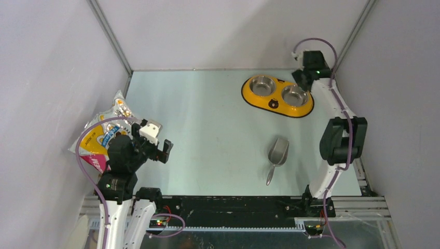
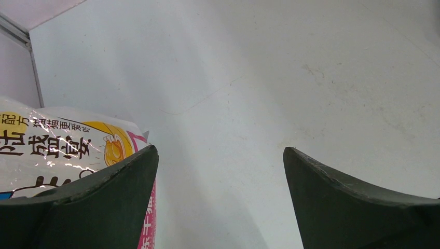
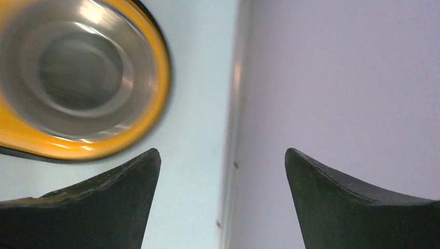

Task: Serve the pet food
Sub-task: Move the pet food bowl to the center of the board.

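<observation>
The table (image 1: 207, 129) is a pale grey-green sheet, bare and matt, with faint scuffs and a fine scratch showing in the left wrist view. Plain lilac-grey walls (image 1: 228, 31) box it in on three sides, and thin metal posts (image 1: 110, 37) run up the two far corners. A black rail (image 1: 233, 207) crosses the bottom of the frame, where both arms are bolted.

The food bag (image 1: 92, 141), glossy white, orange and pink, lies at the left edge of the top view against the left wall. Whether it is sealed cannot be told, and the kibble itself does not show. The left gripper (image 2: 220, 149) hangs over the table just right of the bag, its jaws wide apart and holding nothing. In its own view the bag (image 2: 46, 150) sits behind the left finger.

The yellow feeder (image 1: 278, 92) lies in the upper right, with two steel bowls. The right gripper (image 3: 222, 151) is above the feeder's right end, close to the right wall, with its jaws apart and nothing between them. One bowl and its yellow rim (image 3: 155, 93) fill the upper left of its view.

A grey scoop (image 1: 278, 151) lies right of centre, below the feeder and well apart from the bag.
</observation>
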`<act>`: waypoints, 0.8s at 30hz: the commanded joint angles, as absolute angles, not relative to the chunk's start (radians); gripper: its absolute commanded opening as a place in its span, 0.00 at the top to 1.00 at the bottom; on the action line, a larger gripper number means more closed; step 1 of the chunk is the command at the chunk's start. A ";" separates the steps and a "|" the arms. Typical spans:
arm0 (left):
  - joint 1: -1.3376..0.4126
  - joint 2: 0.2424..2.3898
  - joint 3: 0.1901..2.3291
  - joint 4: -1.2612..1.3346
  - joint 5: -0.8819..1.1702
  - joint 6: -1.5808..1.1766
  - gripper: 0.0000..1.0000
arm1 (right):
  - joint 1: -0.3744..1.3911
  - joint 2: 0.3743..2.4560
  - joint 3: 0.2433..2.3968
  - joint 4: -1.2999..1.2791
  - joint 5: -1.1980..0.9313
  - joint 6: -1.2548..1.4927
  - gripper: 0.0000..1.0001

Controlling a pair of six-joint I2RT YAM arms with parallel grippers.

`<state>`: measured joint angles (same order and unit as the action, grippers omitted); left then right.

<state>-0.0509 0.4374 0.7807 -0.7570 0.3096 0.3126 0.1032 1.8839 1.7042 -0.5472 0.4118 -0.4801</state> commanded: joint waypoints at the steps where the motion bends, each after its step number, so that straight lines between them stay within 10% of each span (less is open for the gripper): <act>1: -0.043 0.421 0.774 -0.732 0.319 0.292 0.02 | -0.013 1.873 1.535 -0.527 0.531 -0.537 0.08; 24: -0.043 0.419 0.772 -0.732 0.320 0.293 0.02 | -0.025 2.178 1.768 -0.539 0.509 -0.373 0.06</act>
